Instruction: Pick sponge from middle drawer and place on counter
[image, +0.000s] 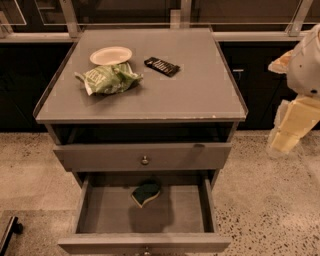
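The sponge (146, 193), dark green on top with a yellow foam edge, lies on the floor of the open middle drawer (95, 212), near its back and a little left of centre. The counter (200, 90) is the grey cabinet top above it. My gripper (291, 129), cream-coloured, hangs at the right edge of the view, beside the cabinet and at about the height of the counter's front rim. It is far from the sponge and holds nothing that I can see.
On the counter stand a white paper plate (110, 55), a green-and-white snack bag (107, 79) and a dark snack bar (161, 66). A closed drawer front with a round metal knob (145, 160) sits above the open drawer. The floor is speckled; dark cabinets are behind.
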